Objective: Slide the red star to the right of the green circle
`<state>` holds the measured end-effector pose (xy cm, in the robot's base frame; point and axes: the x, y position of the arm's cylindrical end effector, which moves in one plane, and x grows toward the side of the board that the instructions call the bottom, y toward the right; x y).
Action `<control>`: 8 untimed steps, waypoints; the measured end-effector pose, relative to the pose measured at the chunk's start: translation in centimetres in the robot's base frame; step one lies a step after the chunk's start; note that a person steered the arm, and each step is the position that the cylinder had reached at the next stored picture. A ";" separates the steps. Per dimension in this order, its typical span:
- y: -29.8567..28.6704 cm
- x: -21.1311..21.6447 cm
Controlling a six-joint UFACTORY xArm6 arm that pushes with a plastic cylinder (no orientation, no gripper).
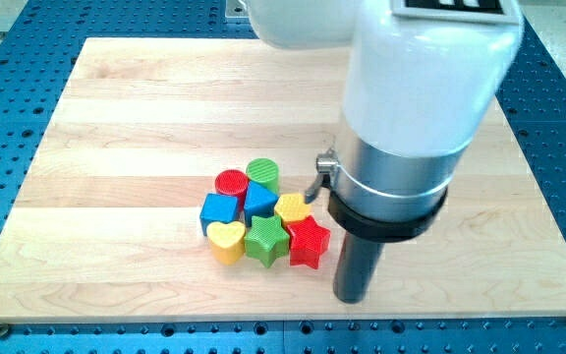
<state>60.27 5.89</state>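
This is a robotics lab bench, set up for tabletop pushing trials. A pale wooden board made of glued strips point(145, 118) lies on a blue metal plate drilled with a regular grid of mounting holes point(558, 128), the kind of breadboard base used for fixing test rigs. A bulky white and grey robot arm housing point(416, 88) hangs over the board's right side and ends in a dark rod. On the board sits 1 tight cluster of 8 small ribbed plastic blocks in red, green, blue and yellow point(263, 216), which look 3D-printed.
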 end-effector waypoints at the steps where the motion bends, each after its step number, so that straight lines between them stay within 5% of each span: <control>1: -0.7 -1.4; 3: -1.4 -4.9; 5: -1.0 -1.6; 8: -5.5 -8.6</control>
<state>51.70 0.43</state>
